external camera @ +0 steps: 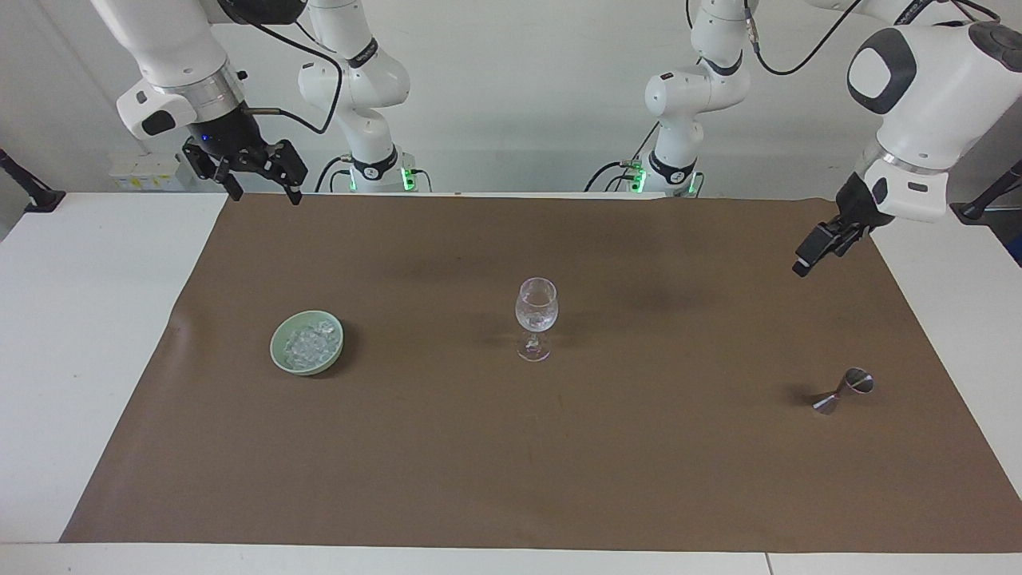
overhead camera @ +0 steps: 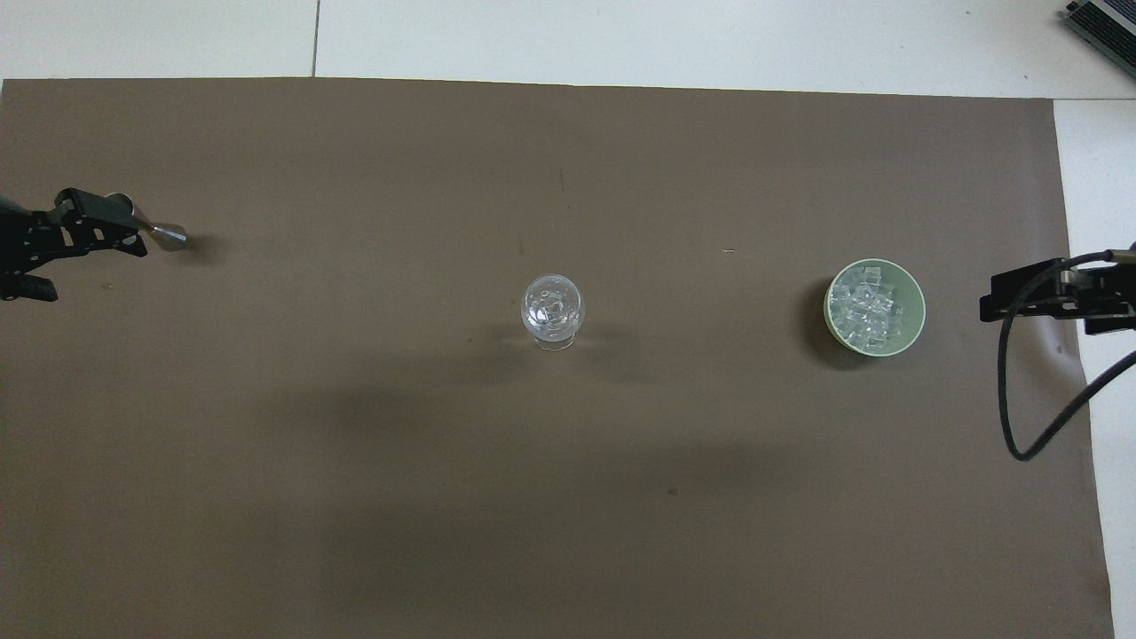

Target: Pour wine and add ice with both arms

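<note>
A clear wine glass (external camera: 536, 318) (overhead camera: 552, 311) stands upright mid-mat, with glittering clear pieces in its bowl. The ice (external camera: 310, 345) (overhead camera: 868, 311) is heaped in a pale green bowl (external camera: 279, 351) (overhead camera: 914, 306) toward the right arm's end. A small steel jigger (external camera: 844, 391) (overhead camera: 164, 234) stands upright toward the left arm's end. My left gripper (external camera: 805, 262) (overhead camera: 89, 266) hangs open and empty, high over the mat beside the jigger. My right gripper (external camera: 266, 188) (overhead camera: 998, 297) is open and empty, up over the mat's edge at its own end. No wine shows.
A brown mat (external camera: 511, 479) covers most of the white table (external camera: 80, 359). The right arm's black cable (overhead camera: 1012, 390) loops down over the mat's edge beside the bowl.
</note>
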Controlling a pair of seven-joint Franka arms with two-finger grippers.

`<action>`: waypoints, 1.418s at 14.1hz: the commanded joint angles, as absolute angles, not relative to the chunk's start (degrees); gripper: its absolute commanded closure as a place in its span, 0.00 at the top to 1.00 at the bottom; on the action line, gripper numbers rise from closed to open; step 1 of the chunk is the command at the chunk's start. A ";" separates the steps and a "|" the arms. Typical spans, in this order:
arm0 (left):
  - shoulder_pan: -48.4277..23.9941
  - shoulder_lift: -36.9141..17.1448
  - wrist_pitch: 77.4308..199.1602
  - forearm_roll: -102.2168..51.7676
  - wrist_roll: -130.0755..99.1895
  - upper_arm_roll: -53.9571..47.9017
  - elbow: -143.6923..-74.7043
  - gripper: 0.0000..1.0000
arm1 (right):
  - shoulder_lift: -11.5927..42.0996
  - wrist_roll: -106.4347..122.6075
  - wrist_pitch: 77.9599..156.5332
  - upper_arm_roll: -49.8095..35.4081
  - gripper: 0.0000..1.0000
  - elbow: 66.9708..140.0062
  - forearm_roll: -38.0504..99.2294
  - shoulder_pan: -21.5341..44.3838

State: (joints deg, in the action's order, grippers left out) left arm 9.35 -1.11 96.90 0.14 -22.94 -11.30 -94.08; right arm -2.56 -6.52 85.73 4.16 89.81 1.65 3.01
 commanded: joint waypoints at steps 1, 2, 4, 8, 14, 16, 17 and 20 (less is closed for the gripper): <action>3.35 -0.01 91.86 7.37 -20.05 -10.72 -90.97 1.00 | -3.25 -7.29 87.01 4.13 1.00 90.44 1.94 2.72; 3.34 0.09 90.98 7.30 -19.00 -10.72 -90.53 1.00 | -3.16 -7.21 87.01 4.13 1.00 90.44 1.85 2.55; 3.25 -0.52 88.34 7.47 -17.67 -10.81 -88.25 1.00 | -3.25 -7.29 86.84 4.13 1.00 90.53 1.85 2.46; 3.16 -1.14 85.96 6.24 -17.58 -10.81 -85.61 1.00 | -2.63 -7.21 85.78 3.69 1.00 89.74 0.97 1.32; 4.12 -0.79 86.22 3.79 -17.14 -10.64 -85.78 1.00 | -3.16 -7.12 85.87 3.52 1.00 90.70 1.23 1.32; 4.39 -0.27 86.05 2.03 -14.08 -9.67 -86.22 1.00 | -3.16 -7.12 85.87 3.52 1.00 90.62 1.23 1.32; 4.39 -0.26 85.96 1.85 -11.63 -9.41 -86.31 1.00 | -3.16 -7.12 85.96 3.52 1.00 90.62 1.23 1.41; 2.82 -0.17 84.38 0.79 -10.11 -6.61 -86.22 1.00 | -3.16 -6.94 86.04 3.69 1.00 90.62 1.23 1.84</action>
